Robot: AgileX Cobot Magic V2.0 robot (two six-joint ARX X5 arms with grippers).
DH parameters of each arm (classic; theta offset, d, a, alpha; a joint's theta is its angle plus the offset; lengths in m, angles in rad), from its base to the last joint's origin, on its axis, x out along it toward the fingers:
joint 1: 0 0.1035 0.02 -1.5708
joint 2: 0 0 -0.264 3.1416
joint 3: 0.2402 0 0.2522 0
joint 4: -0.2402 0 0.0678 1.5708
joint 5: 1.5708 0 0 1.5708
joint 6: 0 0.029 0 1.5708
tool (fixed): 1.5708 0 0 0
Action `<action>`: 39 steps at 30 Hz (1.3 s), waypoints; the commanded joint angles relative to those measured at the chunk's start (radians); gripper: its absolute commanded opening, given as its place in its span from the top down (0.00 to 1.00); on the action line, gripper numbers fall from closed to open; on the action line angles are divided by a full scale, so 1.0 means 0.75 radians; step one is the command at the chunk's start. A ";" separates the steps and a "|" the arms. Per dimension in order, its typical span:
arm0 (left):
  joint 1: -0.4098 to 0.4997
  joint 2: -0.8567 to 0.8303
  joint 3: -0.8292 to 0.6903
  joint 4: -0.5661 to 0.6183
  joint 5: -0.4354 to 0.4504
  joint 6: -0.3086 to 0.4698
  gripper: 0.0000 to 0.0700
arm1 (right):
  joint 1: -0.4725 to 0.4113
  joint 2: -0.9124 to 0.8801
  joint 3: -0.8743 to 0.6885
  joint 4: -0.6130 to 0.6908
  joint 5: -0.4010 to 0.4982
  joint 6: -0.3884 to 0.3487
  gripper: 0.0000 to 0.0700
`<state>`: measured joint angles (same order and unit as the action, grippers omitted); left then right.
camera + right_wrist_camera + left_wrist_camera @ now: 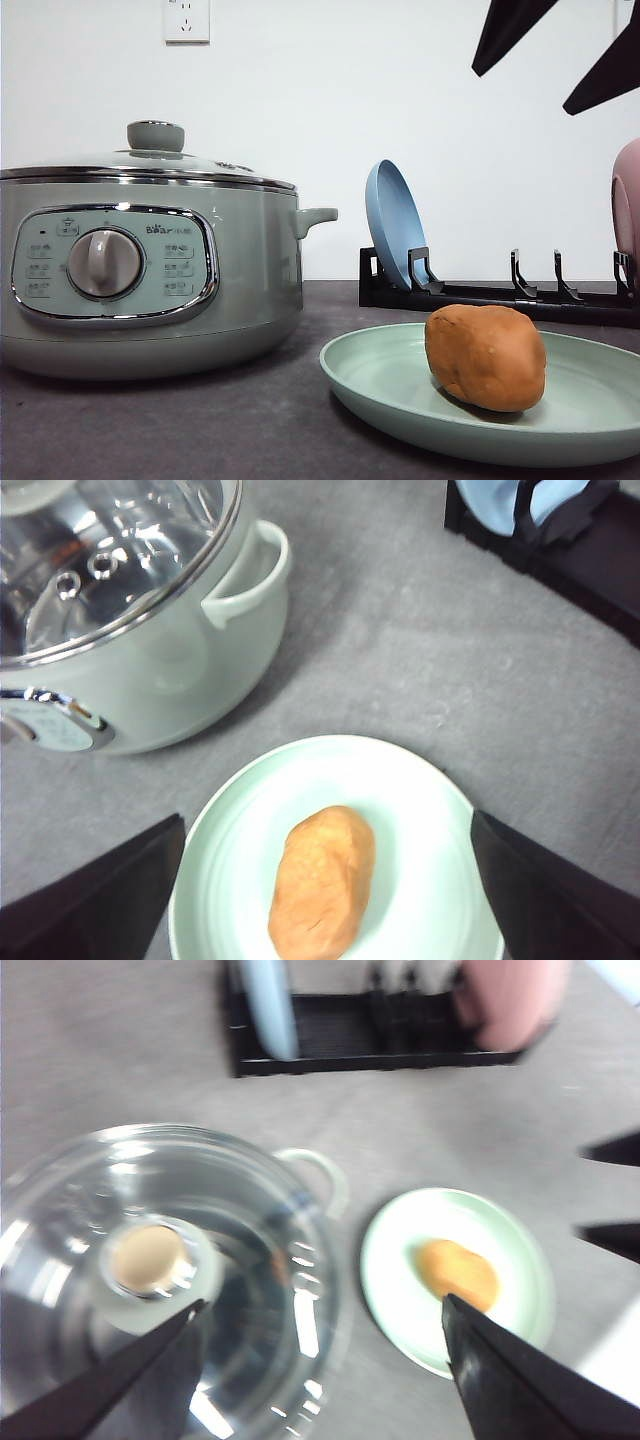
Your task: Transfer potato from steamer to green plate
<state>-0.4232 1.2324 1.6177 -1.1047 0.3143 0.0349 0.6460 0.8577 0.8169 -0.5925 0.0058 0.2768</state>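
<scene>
**Colours on the table**

The potato (pixel 486 357) is a plain orange-brown with a matte skin and no markings. It sits on the green plate (pixel 400 385), a pale mint green without pattern. The steamer (pixel 150 290) is pale grey-green, trimmed in bright chrome around its rim and dial panel; the dial (pixel 105 263) is silver-grey and the lid (pixel 150 160) is clear glass with a grey-green knob. The rack (pixel 500 293) is black. A blue plate (pixel 395 225) stands in it, light sky blue, and a pink dish (pixel 627 215) is dusty pink. The table (pixel 200 425) is dark mottled grey. The wall (pixel 420 100) is white, its socket (pixel 186 20) white too. The gripper fingers (pixel 95 900) look black.
</scene>
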 commanded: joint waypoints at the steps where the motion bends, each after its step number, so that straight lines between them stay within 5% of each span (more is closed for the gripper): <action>1: -0.008 -0.003 0.034 -0.012 0.039 -0.003 0.33 | 0.007 0.005 0.020 0.003 -0.024 -0.011 0.17; 12: -0.015 -0.049 0.034 -0.195 0.188 0.029 0.33 | 0.007 0.005 0.020 -0.075 -0.229 -0.010 0.17; 23: -0.015 -0.049 0.034 -0.211 0.189 0.038 0.36 | 0.007 0.005 0.020 -0.099 -0.231 -0.010 0.18; 25: -0.015 -0.049 0.034 -0.210 0.189 0.038 0.53 | 0.007 0.005 0.020 -0.099 -0.231 -0.010 0.29; 28: -0.015 -0.049 0.034 -0.208 0.189 0.038 0.96 | 0.007 0.005 0.020 -0.099 -0.230 -0.011 0.75; 29: -0.015 -0.049 0.034 -0.208 0.189 0.038 0.98 | 0.007 0.005 0.020 -0.099 -0.228 -0.011 0.93; 30: -0.015 -0.049 0.034 -0.208 0.189 0.038 0.99 | 0.007 0.005 0.020 -0.099 -0.225 -0.011 1.00; 39: -0.015 -0.049 0.034 -0.207 0.189 0.036 1.00 | 0.007 0.005 0.020 -0.097 -0.217 -0.010 1.00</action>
<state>-0.4290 1.1881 1.6180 -1.2678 0.4488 0.0483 0.6460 0.8577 0.8169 -0.6716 -0.1581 0.2760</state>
